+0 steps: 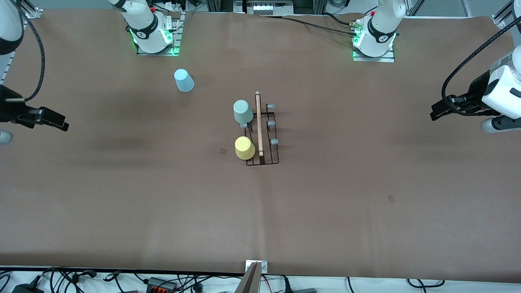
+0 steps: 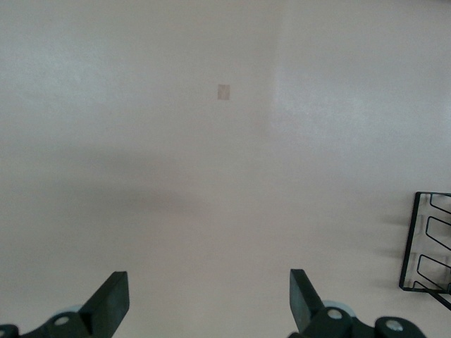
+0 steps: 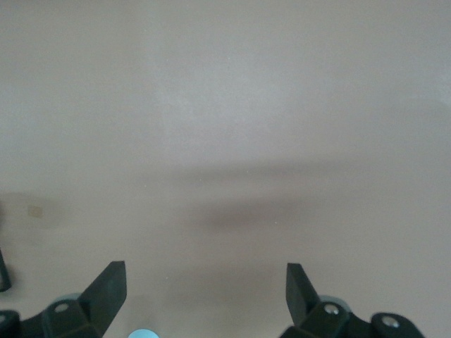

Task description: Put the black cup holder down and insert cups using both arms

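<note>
The black cup holder (image 1: 268, 156) stands mid-table, its wooden rod handle (image 1: 258, 122) on top. A pale green cup (image 1: 242, 111) and a yellow cup (image 1: 244, 147) sit upside down on prongs on its right-arm side, the yellow one nearer the front camera. The light blue cup (image 1: 184, 80) stands upside down on the table near the right arm's base; its edge shows in the right wrist view (image 3: 141, 334). My left gripper (image 1: 434, 115) (image 2: 209, 303) is open and empty over the table's left-arm end. My right gripper (image 1: 61, 122) (image 3: 204, 296) is open and empty over the right-arm end.
Three grey-blue capped prongs (image 1: 271, 123) on the rack's left-arm side are bare. The rack's corner shows in the left wrist view (image 2: 430, 243). A small dark patch (image 1: 223, 151) lies beside the yellow cup. The brown mat (image 1: 366, 203) covers the table.
</note>
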Tool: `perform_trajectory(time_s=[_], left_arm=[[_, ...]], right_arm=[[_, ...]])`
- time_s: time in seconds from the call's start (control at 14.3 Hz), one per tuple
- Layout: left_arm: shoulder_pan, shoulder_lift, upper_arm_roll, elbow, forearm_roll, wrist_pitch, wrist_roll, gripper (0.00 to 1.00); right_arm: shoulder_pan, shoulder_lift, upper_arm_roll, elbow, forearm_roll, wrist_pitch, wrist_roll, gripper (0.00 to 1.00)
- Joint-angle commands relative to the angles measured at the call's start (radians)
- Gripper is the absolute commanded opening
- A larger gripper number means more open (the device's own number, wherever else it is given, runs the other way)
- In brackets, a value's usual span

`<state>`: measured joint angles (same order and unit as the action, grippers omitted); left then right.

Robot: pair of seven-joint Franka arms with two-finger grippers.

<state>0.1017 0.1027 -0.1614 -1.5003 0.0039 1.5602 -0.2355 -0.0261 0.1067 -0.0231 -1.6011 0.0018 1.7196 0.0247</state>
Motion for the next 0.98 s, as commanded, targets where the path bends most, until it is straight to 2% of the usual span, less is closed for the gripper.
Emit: perform_trajectory(time_s=[0.0,0.21,0.91], left_arm=[[0.004,-0.020,-0.004,-0.017,0.016,0.000,0.007,1.00],[0.007,-0.020,0.003,-0.018,0.016,-0.003,0.010,1.00],[0.007,-0.020,0.000,-0.017,0.016,-0.002,0.028,1.00]], right_arm=[[-0.012,-0.133,0.017,-0.165,-0.017,0.045,-0.026,1.00],[-0.014,-0.142,0.017,-0.154,-0.017,-0.011,-0.026,1.00],[-0.014,-0.156,0.017,-0.140,-0.016,-0.043,-0.026,1.00]])
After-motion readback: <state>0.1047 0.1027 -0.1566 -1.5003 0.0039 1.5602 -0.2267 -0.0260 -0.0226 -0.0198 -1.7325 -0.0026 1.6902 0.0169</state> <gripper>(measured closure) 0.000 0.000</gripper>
